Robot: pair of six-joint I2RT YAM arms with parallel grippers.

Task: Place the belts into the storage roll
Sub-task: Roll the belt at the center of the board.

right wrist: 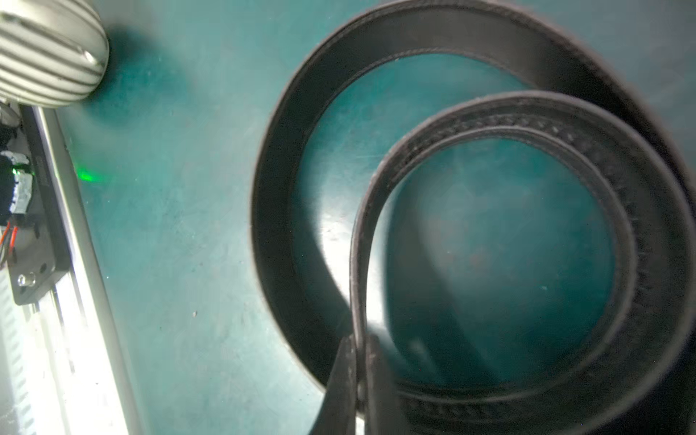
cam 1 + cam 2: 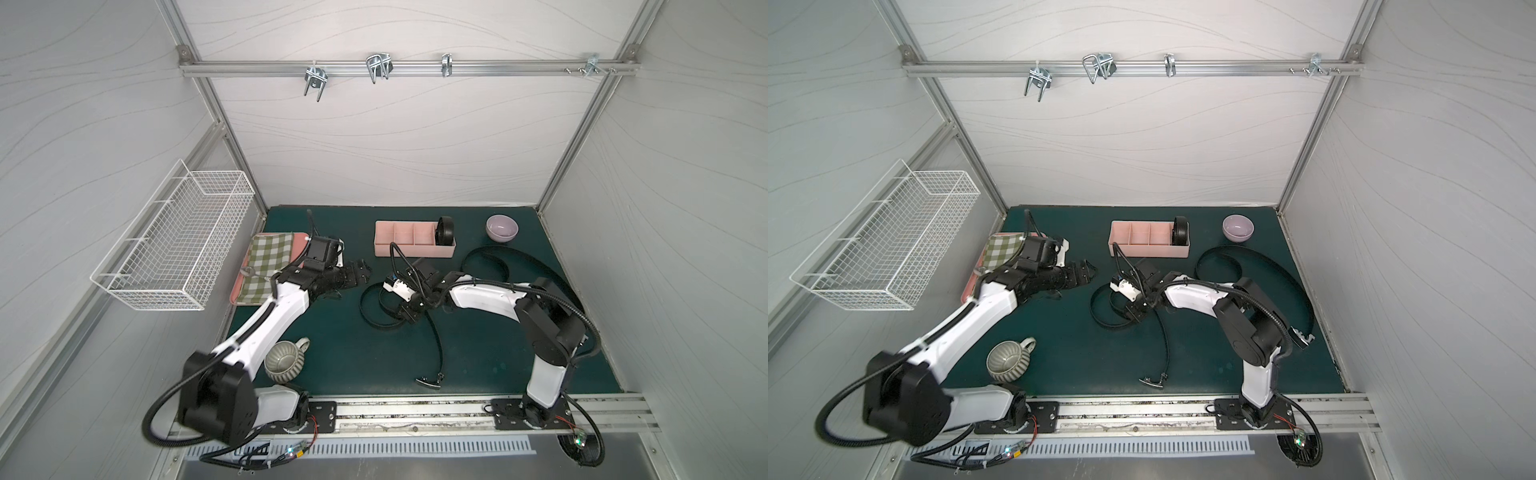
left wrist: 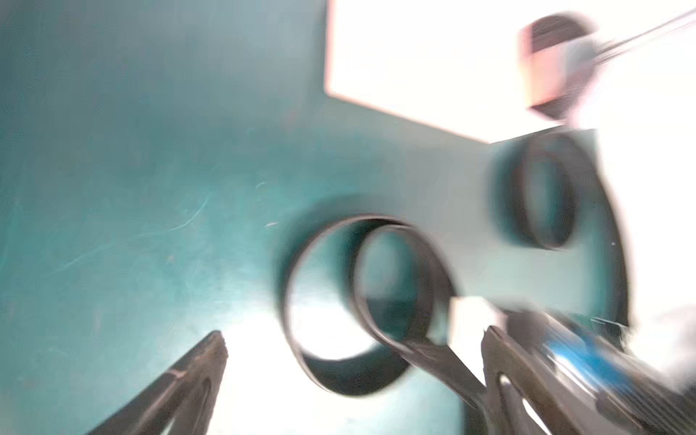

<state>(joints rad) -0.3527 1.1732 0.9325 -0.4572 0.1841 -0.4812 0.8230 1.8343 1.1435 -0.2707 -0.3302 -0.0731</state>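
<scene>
In both top views a grey ribbed mug (image 2: 286, 360) sits lowest on the green mat (image 2: 332, 353), at lower left beside the left arm. A metal buckle (image 2: 428, 381) lies near the bottom centre. From it the loose belt (image 2: 439, 349) runs up to two open loops at mid-frame. The right gripper (image 2: 407, 319) stands over those loops. In the right wrist view its fingers (image 1: 341, 380) are pressed together on the inner loop's strap. Left of the loops, the left gripper (image 2: 360, 272) hovers with its fingers (image 3: 199, 371) spread wide, clear of the strap. Higher and to the right, a long belt (image 2: 519, 253) curves loose on the mat. Toward the top centre lies the storage roll (image 2: 399, 250), with a coiled belt (image 2: 445, 232) standing on edge in its rightmost compartment. A lilac bowl (image 2: 502, 227) sits to its right. A pink tray with checked cloth (image 2: 266, 259) lies at the left.
</scene>
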